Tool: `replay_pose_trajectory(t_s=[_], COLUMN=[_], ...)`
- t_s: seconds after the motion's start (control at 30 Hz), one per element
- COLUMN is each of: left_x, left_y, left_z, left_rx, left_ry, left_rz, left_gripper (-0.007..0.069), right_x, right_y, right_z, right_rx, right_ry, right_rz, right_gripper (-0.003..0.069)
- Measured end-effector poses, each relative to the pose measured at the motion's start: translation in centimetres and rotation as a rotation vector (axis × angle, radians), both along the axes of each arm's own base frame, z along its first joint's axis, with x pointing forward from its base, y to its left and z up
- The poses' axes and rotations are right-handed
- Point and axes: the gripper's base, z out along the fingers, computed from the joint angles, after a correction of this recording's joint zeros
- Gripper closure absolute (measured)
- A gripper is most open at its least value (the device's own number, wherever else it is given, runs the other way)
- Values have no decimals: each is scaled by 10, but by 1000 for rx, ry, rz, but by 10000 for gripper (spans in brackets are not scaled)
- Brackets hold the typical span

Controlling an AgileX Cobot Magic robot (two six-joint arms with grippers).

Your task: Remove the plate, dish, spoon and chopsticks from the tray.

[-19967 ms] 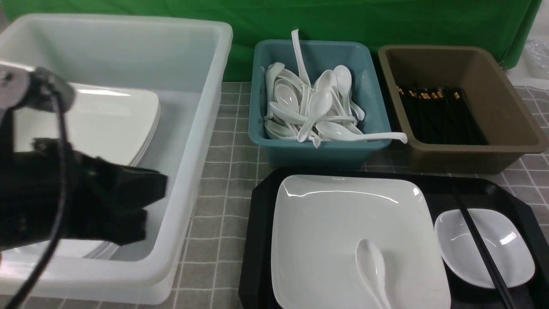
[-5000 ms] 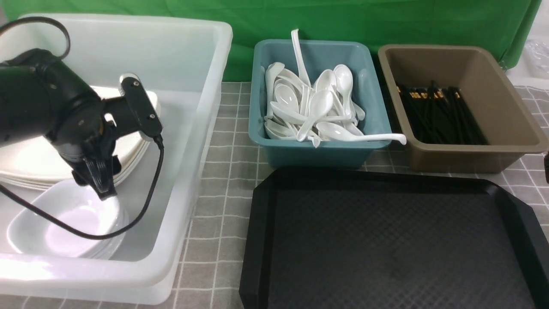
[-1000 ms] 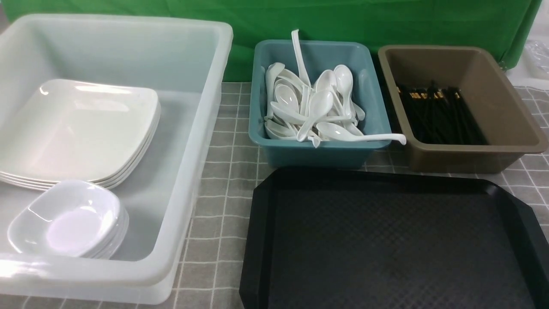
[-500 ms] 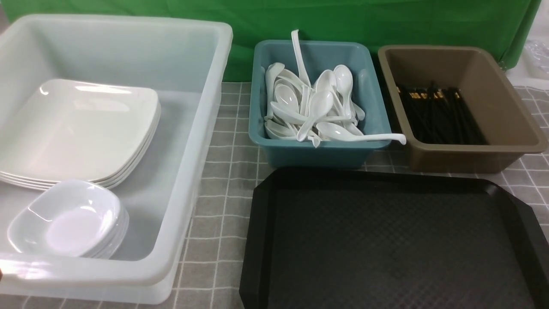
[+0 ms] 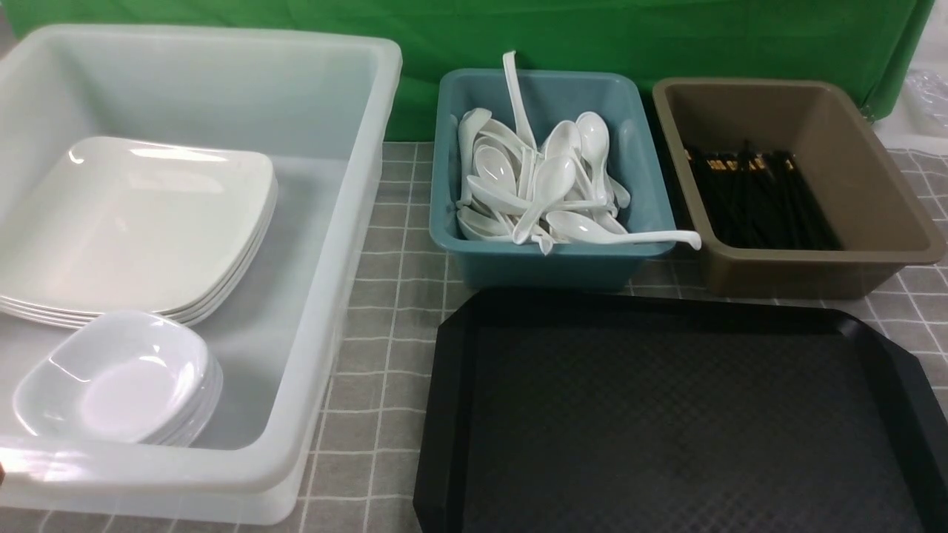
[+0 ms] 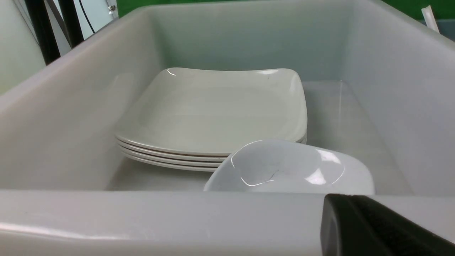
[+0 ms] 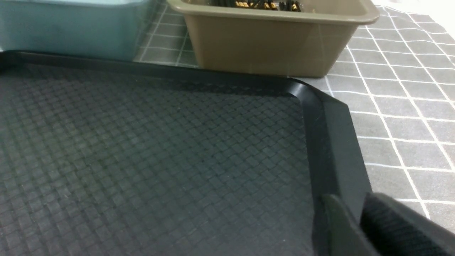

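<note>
The black tray [image 5: 652, 307] lies at the front right with a bare crosshatch floor. The plate [image 5: 141, 222] tops a stack in the white tub [image 5: 355, 222]; it shows too in the left wrist view [image 6: 213, 110]. The dish [image 5: 122, 377] tops a small stack in front of it [image 6: 288, 167]. Spoons [image 5: 548, 185] fill the teal tub; which is the task's spoon I cannot tell. Chopsticks [image 5: 755, 196] lie in the brown tub. My left gripper [image 6: 341, 213] is shut, empty, outside the tub's near wall. My right gripper [image 7: 355, 206] hangs over the tray's rim [image 7: 334, 142], slightly open, holding nothing.
The teal tub [image 5: 548, 259] and the brown tub [image 5: 807, 270] stand side by side just behind the tray. A grey checked cloth [image 5: 392, 311] covers the table. A green backdrop closes the far side. Neither arm shows in the front view.
Earlier the tray held the plate, dish, spoon and chopsticks; now its floor is bare. The left arm, then over the dishes in the tub, has left the front view. Nothing moved in the last second.
</note>
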Motion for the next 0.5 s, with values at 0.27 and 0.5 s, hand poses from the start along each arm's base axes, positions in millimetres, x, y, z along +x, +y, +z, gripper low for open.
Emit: replay_pose_trajectory(t_s=[0.27,0.5], left_x=[0,0], left_y=[0,0], left_z=[0,0], left_rx=[0,0], left_ry=[0,0], left_rz=[0,0], left_gripper=[603,603], right_x=[0,0], right_y=[0,0], right_z=[0,0], right_rx=[0,0], right_ry=[0,0], right_rz=[0,0], right_gripper=[477,461])
